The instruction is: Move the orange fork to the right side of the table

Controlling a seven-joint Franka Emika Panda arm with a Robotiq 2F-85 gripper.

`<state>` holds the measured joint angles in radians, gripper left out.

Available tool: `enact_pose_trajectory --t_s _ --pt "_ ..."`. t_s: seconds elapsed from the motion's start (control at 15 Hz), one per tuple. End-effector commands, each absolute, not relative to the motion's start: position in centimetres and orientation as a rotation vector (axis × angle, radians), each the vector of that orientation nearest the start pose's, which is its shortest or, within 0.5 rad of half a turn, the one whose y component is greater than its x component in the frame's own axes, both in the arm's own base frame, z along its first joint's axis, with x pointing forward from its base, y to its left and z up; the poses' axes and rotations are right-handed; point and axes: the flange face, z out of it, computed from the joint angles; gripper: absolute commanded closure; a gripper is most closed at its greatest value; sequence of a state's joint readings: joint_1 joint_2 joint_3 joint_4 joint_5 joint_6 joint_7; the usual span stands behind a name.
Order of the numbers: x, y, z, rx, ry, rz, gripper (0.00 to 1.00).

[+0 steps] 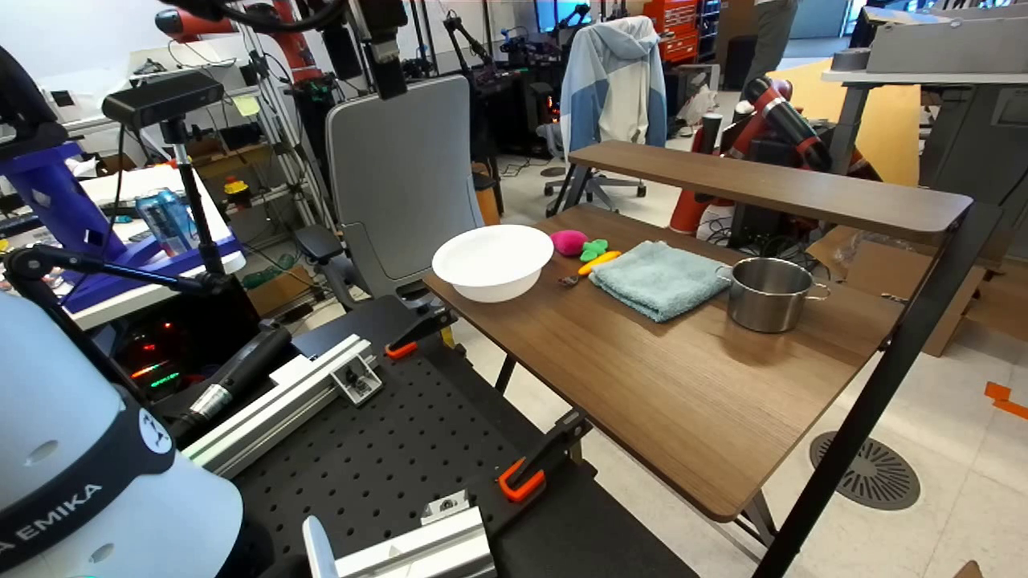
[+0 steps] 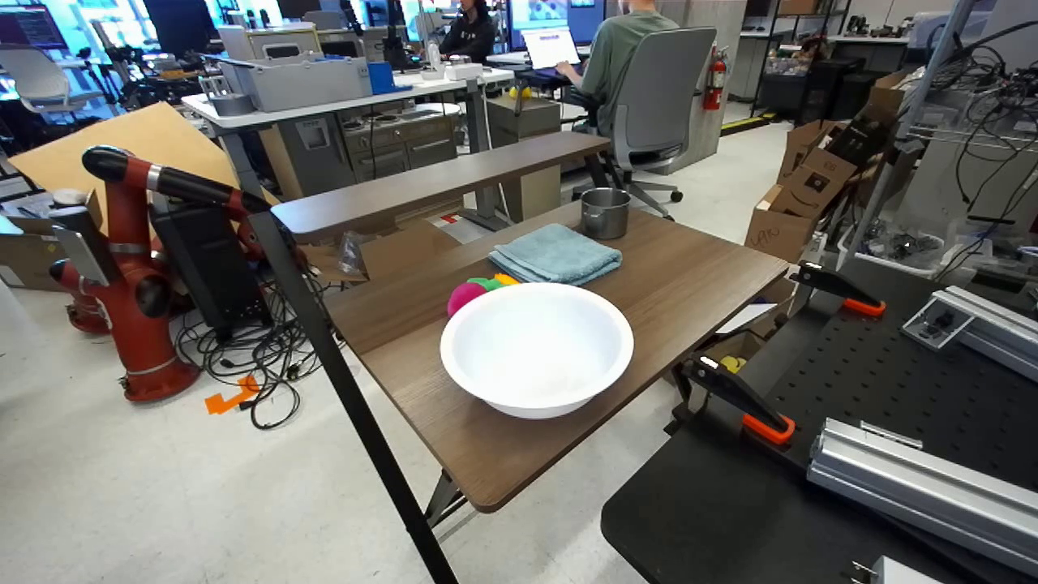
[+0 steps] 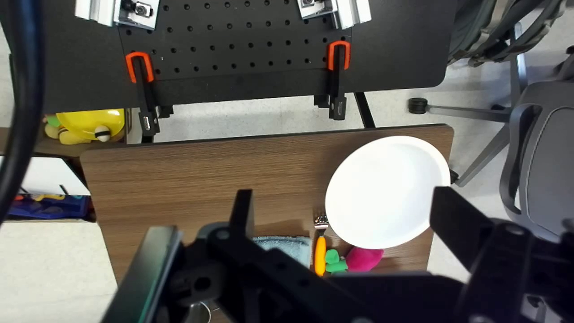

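One orange fork (image 3: 320, 255) lies below me on the bench (image 3: 202, 179), its handle between the folded towel (image 3: 288, 246) and the pink-and-green toy (image 3: 362, 259), its tines just beside the white bowl (image 3: 385, 193). I hold nothing; my fingers (image 3: 241, 213) stand wide apart, well above it. In the wrist view it shows in the gap between them, nearer the towel-side one, its long axis running across the line along which I close. So I judge I need little turn, mostly a sideways shift and a descent, to pinch the handle. I see nothing in the white bowl; the steel pot (image 1: 767, 311) hides its own bottom from me.
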<state>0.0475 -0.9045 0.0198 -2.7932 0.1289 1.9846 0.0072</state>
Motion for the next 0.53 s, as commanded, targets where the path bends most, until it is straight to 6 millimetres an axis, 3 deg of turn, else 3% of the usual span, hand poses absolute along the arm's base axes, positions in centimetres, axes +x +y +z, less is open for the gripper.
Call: enact_pose_trajectory --t_s 0.0,0.2,0.47 --pt "29.4 2.6 45.5 -3.023 0.02 -0.173 0.0" --pt "30.5 2.3 45.1 -2.987 0.044 -0.184 0.0" --pt "34.2 1.5 43.7 -2.939 0.16 -0.156 0.0"
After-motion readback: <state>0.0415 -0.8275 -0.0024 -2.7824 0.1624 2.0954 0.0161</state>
